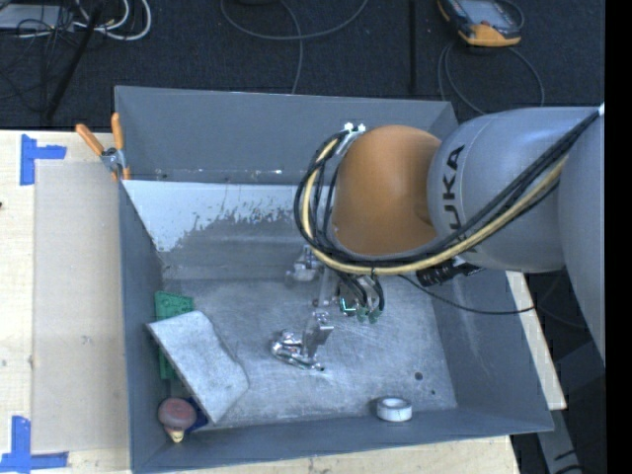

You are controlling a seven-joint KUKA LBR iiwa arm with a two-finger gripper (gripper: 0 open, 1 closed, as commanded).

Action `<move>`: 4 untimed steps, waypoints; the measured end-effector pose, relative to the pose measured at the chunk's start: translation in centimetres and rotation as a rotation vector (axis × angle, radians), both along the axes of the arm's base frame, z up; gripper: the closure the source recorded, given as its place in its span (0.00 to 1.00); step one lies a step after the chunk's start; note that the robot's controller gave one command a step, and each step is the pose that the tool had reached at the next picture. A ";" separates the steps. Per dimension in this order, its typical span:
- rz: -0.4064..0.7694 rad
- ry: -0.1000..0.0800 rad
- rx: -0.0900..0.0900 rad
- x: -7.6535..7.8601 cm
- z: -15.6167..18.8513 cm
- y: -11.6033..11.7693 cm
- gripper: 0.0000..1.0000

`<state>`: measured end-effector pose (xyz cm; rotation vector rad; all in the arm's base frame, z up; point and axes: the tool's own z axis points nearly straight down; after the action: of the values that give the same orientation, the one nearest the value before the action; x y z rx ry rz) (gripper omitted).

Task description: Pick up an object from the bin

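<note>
At mid-floor of the bin, the gripper was recorded just beside a small shiny metal piece; its opening could not be told, nor contact confirmed. Bare floor was noted around both. A white ring was observed near the front wall, a grey slab leftward.

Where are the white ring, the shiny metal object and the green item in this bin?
white ring [393,416], camera view, on its front wall.
shiny metal object [293,350], camera view, on its middle.
green item [174,305], camera view, on its exposed upper corner.
</note>
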<state>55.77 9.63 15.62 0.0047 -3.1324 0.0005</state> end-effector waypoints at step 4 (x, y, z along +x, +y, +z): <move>-0.815 -0.007 -0.003 -4.7 -8.5 -0.9 0.00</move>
<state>51.03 8.73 7.15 -1.2403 -2.8839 -0.0009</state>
